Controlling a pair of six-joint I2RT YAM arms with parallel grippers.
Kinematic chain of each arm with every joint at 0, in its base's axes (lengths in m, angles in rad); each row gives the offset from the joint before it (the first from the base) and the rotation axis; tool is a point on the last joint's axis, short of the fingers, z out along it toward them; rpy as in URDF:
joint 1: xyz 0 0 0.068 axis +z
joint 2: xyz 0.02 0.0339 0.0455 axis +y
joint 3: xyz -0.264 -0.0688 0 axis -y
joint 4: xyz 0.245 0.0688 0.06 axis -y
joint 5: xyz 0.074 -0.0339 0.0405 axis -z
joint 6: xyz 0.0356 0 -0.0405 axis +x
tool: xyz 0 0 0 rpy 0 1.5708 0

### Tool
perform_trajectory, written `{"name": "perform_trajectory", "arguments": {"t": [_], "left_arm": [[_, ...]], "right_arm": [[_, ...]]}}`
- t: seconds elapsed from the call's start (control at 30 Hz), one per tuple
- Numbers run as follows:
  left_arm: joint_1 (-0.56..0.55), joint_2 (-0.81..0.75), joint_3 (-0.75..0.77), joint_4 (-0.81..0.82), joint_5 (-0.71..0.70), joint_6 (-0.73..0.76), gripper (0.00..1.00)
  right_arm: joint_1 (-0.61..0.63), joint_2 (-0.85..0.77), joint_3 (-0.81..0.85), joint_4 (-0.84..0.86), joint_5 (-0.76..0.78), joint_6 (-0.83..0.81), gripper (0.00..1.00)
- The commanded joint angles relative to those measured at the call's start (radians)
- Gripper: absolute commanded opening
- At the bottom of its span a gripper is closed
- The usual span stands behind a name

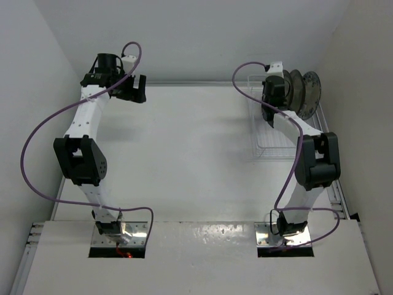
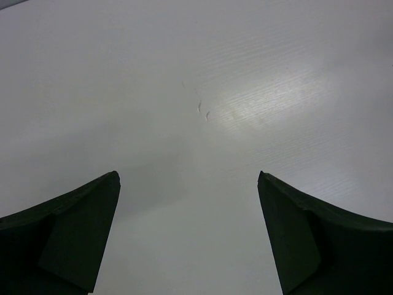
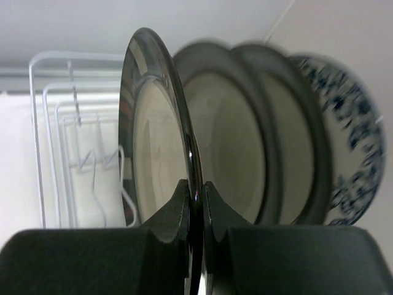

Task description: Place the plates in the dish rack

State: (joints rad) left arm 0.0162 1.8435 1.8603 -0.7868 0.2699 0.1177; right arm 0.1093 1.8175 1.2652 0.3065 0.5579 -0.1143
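In the right wrist view my right gripper [image 3: 196, 187] is shut on the lower rim of an upright plate [image 3: 153, 141] with a glossy dark rim and cream centre. Right behind it stand two more dark-rimmed cream plates [image 3: 227, 141] [image 3: 288, 147] and the white and blue floral plate [image 3: 353, 141], all on edge in a row. The wire dish rack [image 3: 61, 123] extends to the left. In the top view the right gripper [image 1: 270, 92] is over the rack's [image 1: 270, 138] far end, beside the plates [image 1: 301, 92]. My left gripper [image 1: 132, 89] [image 2: 187, 178] is open and empty.
The back wall runs just behind the rack and the right wall is close beside it. The near part of the rack holds only bare tines. The left gripper hovers over bare white table [image 2: 202, 110] at the far left.
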Motion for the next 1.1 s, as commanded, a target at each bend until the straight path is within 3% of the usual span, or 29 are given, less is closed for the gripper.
{"name": "perform_trajectory", "arguments": {"t": [0.0, 0.23, 0.33, 0.43, 0.47, 0.63, 0.77, 0.9, 1.07], "left_arm": [[0.019, -0.043, -0.001, 0.02, 0.015, -0.018, 0.99], [0.019, -0.043, -0.001, 0.029, 0.025, -0.018, 0.99], [0.019, -0.052, -0.01, 0.029, 0.025, -0.009, 0.99], [0.019, -0.052, -0.021, 0.029, 0.025, -0.009, 0.99], [0.019, -0.052, -0.021, 0.029, 0.025, -0.009, 0.99], [0.019, -0.061, -0.021, 0.029, 0.034, -0.009, 0.99], [0.028, -0.07, -0.033, 0.029, 0.023, 0.002, 0.99], [0.028, -0.096, -0.123, 0.04, -0.05, 0.023, 0.99], [0.028, -0.133, -0.248, 0.05, -0.104, 0.056, 0.99]], "right_arm": [[-0.003, -0.061, -0.012, 0.138, 0.024, 0.103, 0.0], [-0.005, -0.034, -0.033, 0.117, -0.044, 0.189, 0.01], [-0.007, -0.052, -0.02, 0.091, -0.047, 0.197, 0.29], [-0.007, -0.079, -0.024, 0.086, -0.081, 0.177, 0.44], [-0.005, -0.111, -0.024, 0.083, -0.081, 0.176, 0.53], [-0.005, -0.194, -0.046, 0.06, -0.067, 0.142, 0.7], [-0.003, -0.392, -0.101, -0.027, -0.078, 0.189, 0.86], [-0.08, -0.654, -0.248, -0.194, -0.117, 0.37, 0.99], [-0.189, -0.948, -0.496, -0.48, -0.113, 0.525, 0.99]]}}
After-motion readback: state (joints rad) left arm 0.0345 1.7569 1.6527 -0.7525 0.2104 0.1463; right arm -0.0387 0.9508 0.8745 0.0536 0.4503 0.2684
